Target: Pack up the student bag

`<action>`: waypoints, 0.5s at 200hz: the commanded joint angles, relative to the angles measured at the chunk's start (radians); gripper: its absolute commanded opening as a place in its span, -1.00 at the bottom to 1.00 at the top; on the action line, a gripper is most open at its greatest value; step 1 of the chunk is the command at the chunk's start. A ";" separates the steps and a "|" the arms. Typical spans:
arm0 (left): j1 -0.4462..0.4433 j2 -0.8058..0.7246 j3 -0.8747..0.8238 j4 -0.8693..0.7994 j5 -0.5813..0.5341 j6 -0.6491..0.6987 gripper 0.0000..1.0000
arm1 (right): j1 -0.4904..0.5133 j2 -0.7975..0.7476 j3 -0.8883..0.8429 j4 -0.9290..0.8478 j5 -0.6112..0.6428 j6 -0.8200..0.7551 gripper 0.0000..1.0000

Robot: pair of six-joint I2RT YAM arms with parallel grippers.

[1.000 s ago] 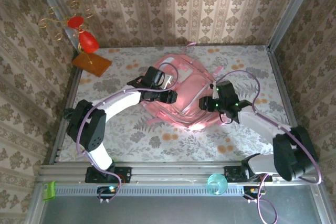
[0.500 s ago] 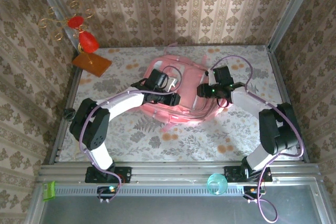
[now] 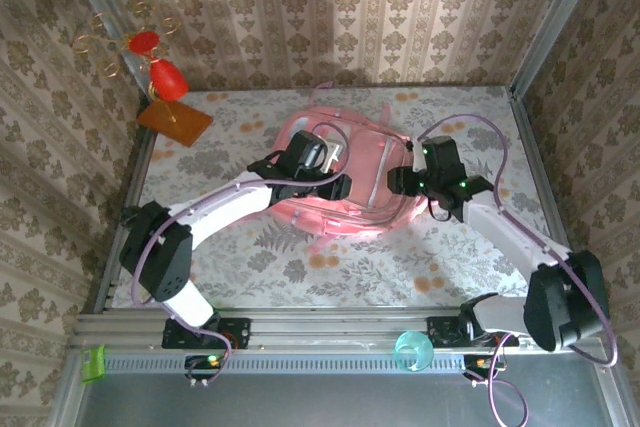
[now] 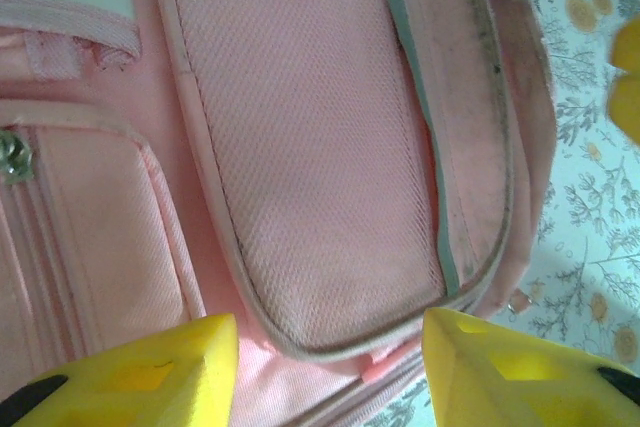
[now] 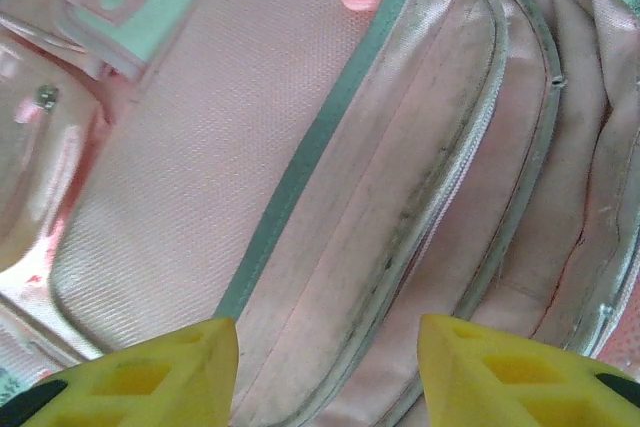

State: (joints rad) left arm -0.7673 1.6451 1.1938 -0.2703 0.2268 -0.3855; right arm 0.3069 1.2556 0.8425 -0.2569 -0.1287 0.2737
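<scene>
The student bag (image 3: 358, 162) is a big pink backpack lying flat in the middle of the table, front pockets up. My left gripper (image 3: 336, 187) hovers over its left side. In the left wrist view this gripper (image 4: 330, 367) is open, its yellow fingers (image 4: 150, 372) straddling the rounded lower edge of a front pocket of the bag (image 4: 320, 147). My right gripper (image 3: 394, 182) is at the bag's right side. Seen from the right wrist, it (image 5: 330, 372) is open above a grey-edged zipper seam (image 5: 400, 237), with nothing held.
A brown board (image 3: 175, 122) with a red and gold wire ornament (image 3: 160, 72) stands at the back left corner. A teal cup (image 3: 412, 350) sits on the front rail. Wallpapered walls close in the table on three sides.
The bag has turned a little. My right gripper moved back and right along the bag's side, its elbow swinging outward. My left gripper edged slightly right.
</scene>
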 commanded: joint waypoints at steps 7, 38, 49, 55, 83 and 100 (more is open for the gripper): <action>-0.006 0.075 0.072 -0.067 -0.032 -0.012 0.04 | 0.077 -0.050 -0.085 0.062 -0.054 0.101 0.00; 0.007 0.128 0.087 -0.053 0.007 -0.015 0.04 | 0.204 -0.067 -0.152 0.157 -0.017 0.219 -0.01; 0.013 0.147 0.090 -0.040 0.044 -0.027 0.04 | 0.226 -0.077 -0.185 0.197 0.016 0.250 0.00; 0.016 0.154 0.087 -0.026 0.071 -0.034 0.04 | 0.232 -0.082 -0.201 0.217 0.031 0.262 0.00; 0.020 0.178 0.080 0.006 0.128 -0.061 0.02 | 0.236 -0.073 -0.230 0.246 0.041 0.282 -0.01; 0.026 0.189 0.070 0.023 0.135 -0.082 -0.10 | 0.241 -0.053 -0.230 0.247 0.037 0.284 -0.01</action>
State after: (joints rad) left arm -0.7441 1.7931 1.2617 -0.2737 0.2985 -0.4278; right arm 0.5400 1.1931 0.6113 -0.0662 -0.1226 0.5144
